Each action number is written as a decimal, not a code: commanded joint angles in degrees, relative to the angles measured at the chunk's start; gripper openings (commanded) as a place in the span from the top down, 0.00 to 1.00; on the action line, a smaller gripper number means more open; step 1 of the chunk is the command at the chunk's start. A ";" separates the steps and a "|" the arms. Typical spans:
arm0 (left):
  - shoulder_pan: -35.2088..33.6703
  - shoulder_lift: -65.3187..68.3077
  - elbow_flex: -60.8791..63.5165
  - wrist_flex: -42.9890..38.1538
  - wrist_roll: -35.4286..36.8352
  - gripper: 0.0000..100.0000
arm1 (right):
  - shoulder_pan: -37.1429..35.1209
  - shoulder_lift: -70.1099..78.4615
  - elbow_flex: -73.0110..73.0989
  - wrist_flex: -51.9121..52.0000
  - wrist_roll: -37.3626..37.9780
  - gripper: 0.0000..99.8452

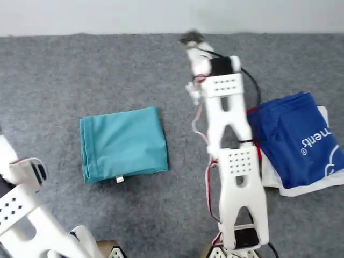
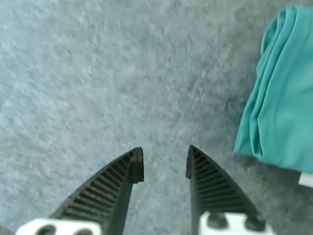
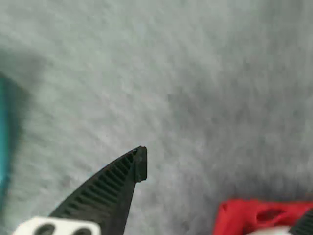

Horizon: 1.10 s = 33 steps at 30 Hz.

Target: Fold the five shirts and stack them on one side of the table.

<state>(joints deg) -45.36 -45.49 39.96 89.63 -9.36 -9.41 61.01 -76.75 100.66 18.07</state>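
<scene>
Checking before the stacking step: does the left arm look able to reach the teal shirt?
Probably yes. The left gripper hangs open over the grey table, the teal shirt lies just beside it, and nothing stands between them.

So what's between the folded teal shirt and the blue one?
The right arm stretches across the grey table between them, seen in the high view.

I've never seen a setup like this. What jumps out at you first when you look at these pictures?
A neatly folded teal shirt lies near the middle of the grey table, bright against it. At the table's right side in the high view, a blue shirt sits on a white shirt. A white robot arm stretches up the table between the teal shirt and that pile.
</scene>
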 commanded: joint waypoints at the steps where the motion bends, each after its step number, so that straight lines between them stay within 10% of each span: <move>1: 0.26 -0.62 5.14 -0.18 -0.18 0.84 | 2.24 -4.79 10.37 2.42 -2.55 0.49; 33: 0.26 -0.62 14.29 -8.62 -0.09 0.84 | -14.73 -4.79 29.27 2.33 0.18 0.49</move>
<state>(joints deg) -45.36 -45.49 54.20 81.80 -9.36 -17.67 58.46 -48.44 100.66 16.57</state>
